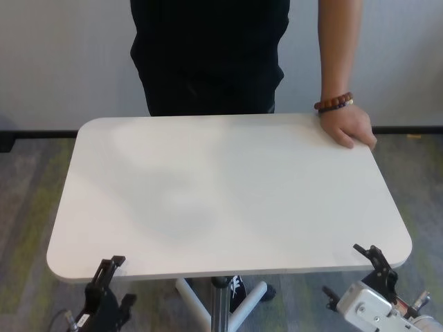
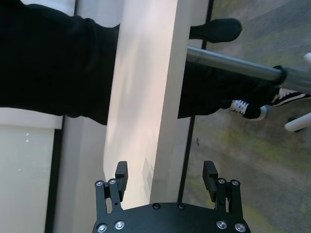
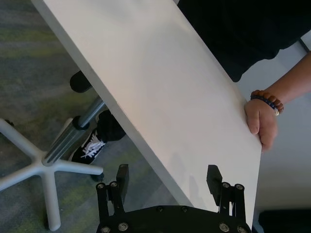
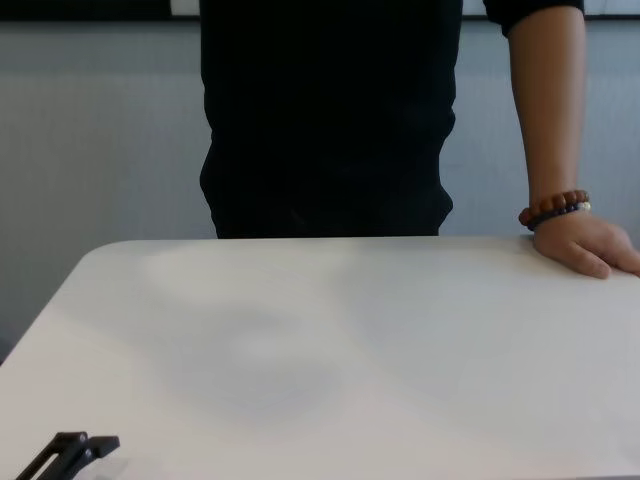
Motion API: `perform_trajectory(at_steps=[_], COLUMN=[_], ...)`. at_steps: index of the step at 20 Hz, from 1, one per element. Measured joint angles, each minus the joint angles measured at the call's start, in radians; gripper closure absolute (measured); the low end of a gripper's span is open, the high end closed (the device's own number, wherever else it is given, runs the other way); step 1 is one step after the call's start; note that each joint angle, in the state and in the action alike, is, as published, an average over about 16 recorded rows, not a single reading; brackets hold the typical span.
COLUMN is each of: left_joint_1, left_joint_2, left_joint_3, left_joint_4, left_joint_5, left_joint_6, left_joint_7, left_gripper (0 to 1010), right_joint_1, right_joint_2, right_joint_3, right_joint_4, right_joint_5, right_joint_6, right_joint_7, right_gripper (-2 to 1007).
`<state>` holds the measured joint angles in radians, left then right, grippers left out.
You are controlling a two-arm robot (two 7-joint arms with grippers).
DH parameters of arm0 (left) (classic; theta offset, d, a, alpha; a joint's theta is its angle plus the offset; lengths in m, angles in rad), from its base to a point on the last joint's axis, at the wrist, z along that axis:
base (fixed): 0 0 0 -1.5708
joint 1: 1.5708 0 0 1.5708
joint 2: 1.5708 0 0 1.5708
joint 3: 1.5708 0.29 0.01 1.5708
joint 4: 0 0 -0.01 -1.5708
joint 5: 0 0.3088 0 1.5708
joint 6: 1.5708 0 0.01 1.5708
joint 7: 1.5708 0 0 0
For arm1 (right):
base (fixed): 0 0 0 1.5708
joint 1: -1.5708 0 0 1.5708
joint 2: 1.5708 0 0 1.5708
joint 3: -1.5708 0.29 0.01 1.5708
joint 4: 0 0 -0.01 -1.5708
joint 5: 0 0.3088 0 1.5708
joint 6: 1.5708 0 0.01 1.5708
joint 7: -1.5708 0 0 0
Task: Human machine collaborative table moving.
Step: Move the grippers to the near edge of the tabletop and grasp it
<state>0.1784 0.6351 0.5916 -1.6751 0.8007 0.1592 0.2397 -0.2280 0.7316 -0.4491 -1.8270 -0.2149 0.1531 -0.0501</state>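
Note:
The white table stands between me and the human, who wears a black top. Their hand, with a brown beaded bracelet, rests on the far right corner. My left gripper is open at the near edge by the near left corner, one finger above the top and one below. It shows the same way in the left wrist view. My right gripper is open astride the edge at the near right corner, as the right wrist view also shows. The human's other hand is hidden.
The table's metal post rises from white star-base legs on grey-green carpet. The human's black shoe with white laces stands close to the base. A pale wall with a dark baseboard runs behind the human.

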Motion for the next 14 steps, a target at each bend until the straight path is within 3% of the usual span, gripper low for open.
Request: perform_trajectory(at_steps=[6, 14], left_joint_1=[-0.020, -0.043], left_joint_2=[-0.051, -0.116], left_joint_3=[0.001, -0.010], left_joint_4=[0.057, 0.135], left_joint_5=[0.043, 0.081], left_joint_6=[0.016, 0.023], left_joint_7=[0.035, 0.095], left_gripper=[10, 10], right_joint_1=[0.005, 0.003], right_joint_2=[-0.011, -0.024], right_joint_3=[-0.006, -0.004], right_joint_4=[-0.001, -0.001], right_joint_5=[-0.042, -0.076], right_joint_6=[0.019, 0.019], right_joint_7=[0.005, 0.012], right_gripper=[0, 0])
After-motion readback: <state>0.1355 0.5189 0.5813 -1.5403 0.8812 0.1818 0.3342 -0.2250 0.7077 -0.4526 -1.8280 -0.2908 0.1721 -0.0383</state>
